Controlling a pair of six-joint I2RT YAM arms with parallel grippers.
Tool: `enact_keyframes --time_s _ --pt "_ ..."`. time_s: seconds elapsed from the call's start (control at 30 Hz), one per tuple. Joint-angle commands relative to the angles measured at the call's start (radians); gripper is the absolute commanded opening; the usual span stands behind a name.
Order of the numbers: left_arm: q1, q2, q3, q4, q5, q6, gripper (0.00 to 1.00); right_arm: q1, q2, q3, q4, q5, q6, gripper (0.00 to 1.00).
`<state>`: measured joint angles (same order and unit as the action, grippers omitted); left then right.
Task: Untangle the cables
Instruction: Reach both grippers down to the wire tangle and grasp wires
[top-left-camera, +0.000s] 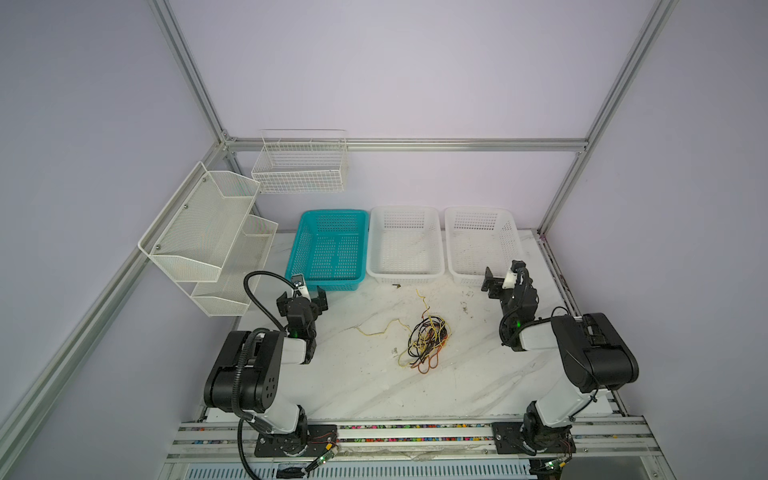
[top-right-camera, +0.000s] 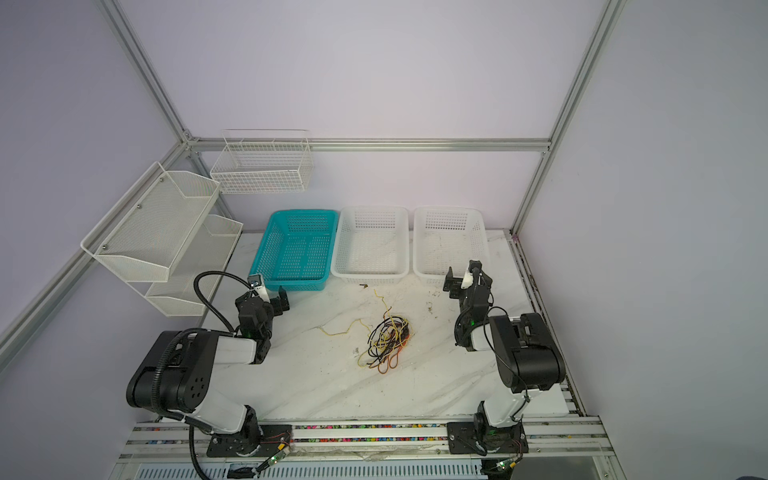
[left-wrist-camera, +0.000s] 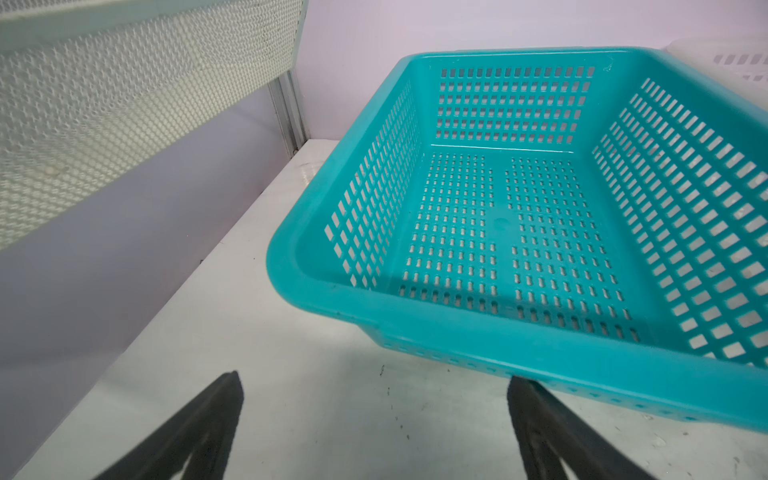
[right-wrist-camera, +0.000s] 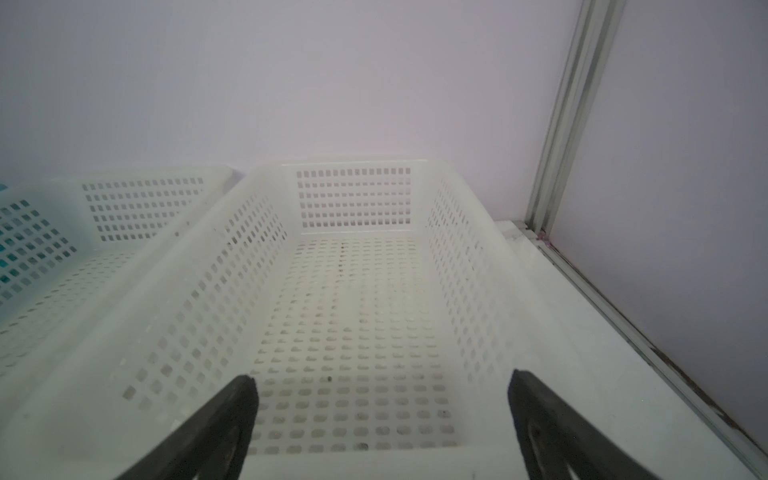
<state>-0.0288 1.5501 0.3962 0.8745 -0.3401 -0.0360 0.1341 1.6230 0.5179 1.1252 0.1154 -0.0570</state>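
The cables (top-left-camera: 426, 341) are string-thin wires in yellow, black and red-orange, knotted into one loose clump on the marbled white surface (top-left-camera: 374, 386), about midway between the two arms. One yellow strand trails toward the left arm's side and another toward the baskets. The number of wires in the clump cannot be counted. Three perforated baskets stand at the back: one teal basket (top-left-camera: 328, 215), the middle white basket (top-left-camera: 405, 210) and the right white basket (top-left-camera: 482, 210). The left tool (top-left-camera: 302, 296) is spread wide and empty just before the teal basket. The right tool (top-left-camera: 501, 275), equally wide and empty, hangs at the right white basket's near rim. Both are well apart from the clump.
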Motion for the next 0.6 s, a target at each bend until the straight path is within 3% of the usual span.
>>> enact_keyframes --time_s 0.0,0.13,0.2,0.27,0.33,0.4,0.47,0.57 --pt "-0.006 -0.139 0.012 -0.103 0.036 0.037 1.0 0.072 -0.129 0.016 -0.124 0.016 0.019 0.97" --pt "-0.008 -0.316 0.035 -0.23 0.082 -0.001 1.0 0.16 -0.284 -0.022 -0.132 0.067 0.054 0.97" --pt "-0.012 -0.403 0.063 -0.32 0.123 -0.058 1.0 0.164 -0.348 -0.006 -0.176 -0.017 0.124 0.97" --pt "-0.013 -0.477 0.13 -0.472 0.136 -0.2 1.0 0.164 -0.409 -0.02 -0.141 -0.173 0.211 0.97" --pt "-0.012 -0.543 0.232 -0.671 0.126 -0.374 1.0 0.165 -0.47 -0.068 -0.035 -0.298 0.38 0.97" --pt "-0.009 -0.585 0.31 -0.874 0.13 -0.563 1.0 0.163 -0.541 -0.099 -0.061 -0.317 0.623 0.97" --pt "-0.005 -0.627 0.351 -0.965 0.238 -0.607 1.0 0.165 -0.595 -0.102 -0.181 -0.273 0.756 0.97" --pt "-0.005 -0.696 0.314 -0.94 0.401 -0.669 1.0 0.174 -0.603 -0.065 -0.325 -0.362 0.744 0.97"
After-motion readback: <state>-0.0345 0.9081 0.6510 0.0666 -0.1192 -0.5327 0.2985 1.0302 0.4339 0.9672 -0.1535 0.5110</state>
